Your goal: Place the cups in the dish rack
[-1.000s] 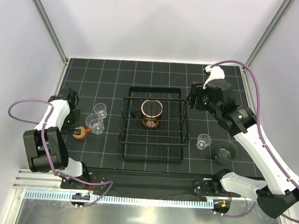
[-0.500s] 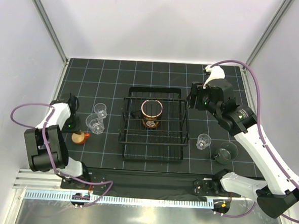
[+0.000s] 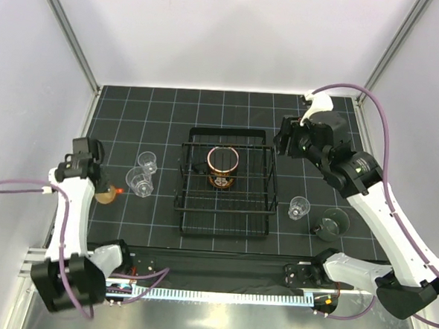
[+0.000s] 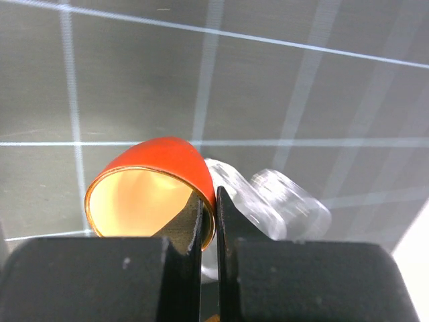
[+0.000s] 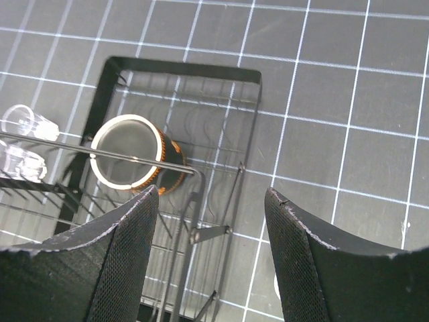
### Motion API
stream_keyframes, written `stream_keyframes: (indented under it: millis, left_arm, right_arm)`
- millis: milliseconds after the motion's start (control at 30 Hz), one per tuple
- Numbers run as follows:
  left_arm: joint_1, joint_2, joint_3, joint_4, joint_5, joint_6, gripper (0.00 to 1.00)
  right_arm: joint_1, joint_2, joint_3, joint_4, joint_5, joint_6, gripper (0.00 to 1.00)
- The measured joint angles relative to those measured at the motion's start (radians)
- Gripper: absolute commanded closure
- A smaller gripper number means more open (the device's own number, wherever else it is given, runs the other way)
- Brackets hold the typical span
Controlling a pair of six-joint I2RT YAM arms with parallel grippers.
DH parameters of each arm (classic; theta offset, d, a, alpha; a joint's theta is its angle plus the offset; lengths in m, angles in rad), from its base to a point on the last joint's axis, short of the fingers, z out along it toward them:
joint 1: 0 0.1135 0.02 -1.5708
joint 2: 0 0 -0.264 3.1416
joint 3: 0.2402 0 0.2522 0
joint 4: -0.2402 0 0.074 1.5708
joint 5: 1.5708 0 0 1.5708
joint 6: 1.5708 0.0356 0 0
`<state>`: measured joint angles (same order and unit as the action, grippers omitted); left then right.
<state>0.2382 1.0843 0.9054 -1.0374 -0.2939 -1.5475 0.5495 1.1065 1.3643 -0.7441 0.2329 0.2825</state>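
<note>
Obs, hidden or unclear first: left fingers point(image 4: 198, 231) are pinched almost together on the rim of the small orange cup point(image 4: 151, 168), one finger inside the wall and one outside. The cup is tipped, with its pale mouth toward the wrist camera. Its base is out of sight, so I cannot tell whether it touches the table point(image 3: 171, 109) or hangs off it. From above, the cup is a small orange spot at the left side of the table, well left of the rack, partly under the fingers. In the left wrist view the clear cups point(image 4: 281, 201) behind it are a blur, and their number cannot be read there.

Right fingers point(image 3: 282, 144) are spread wide with nothing between them, above the far right corner of the dish rack point(image 5: 251, 121). The right wrist view cuts off the rack at the bottom and two clear cups at its left edge.

Counts, top view:
- Dish rack: one, centre of table
- Large mug point(image 3: 223, 165): one, upright inside the rack toward its far end; the only cup in it
- Clear cups: three, with two close together just left of the rack and one just right of it
- Grey-green cup point(image 3: 331, 222): one, just beside that third clear cup, toward the table's right edge; hard to tell if it is upright
- Orange cup: one
- Cups in all: six
</note>
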Motion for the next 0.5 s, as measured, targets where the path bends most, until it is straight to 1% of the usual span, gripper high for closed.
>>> stream_keyframes:
  millis: [100, 233, 333, 400, 500]
  left_arm:
    - [0.000, -0.113, 0.043, 0.001, 0.016, 0.042, 1.00]
    - [-0.003, -0.204, 0.092, 0.063, 0.105, 0.112, 1.00]
    - [-0.029, -0.234, 0.095, 0.182, 0.208, 0.174, 0.99]
    - [-0.068, -0.237, 0.095, 0.295, 0.283, 0.214, 1.00]
    - [-0.138, -0.236, 0.095, 0.459, 0.392, 0.267, 1.00]
  right_arm:
    - [0.000, 0.006, 0.036, -0.009, -0.012, 0.000, 0.34]
    - [0.000, 0.012, 0.086, -0.027, -0.036, 0.001, 0.34]
    - [0.000, 0.014, 0.118, -0.037, -0.071, 0.003, 0.34]
    - [-0.002, 0.014, 0.135, -0.040, -0.114, 0.008, 0.34]
    - [-0.002, 0.013, 0.141, -0.030, -0.218, 0.027, 0.34]
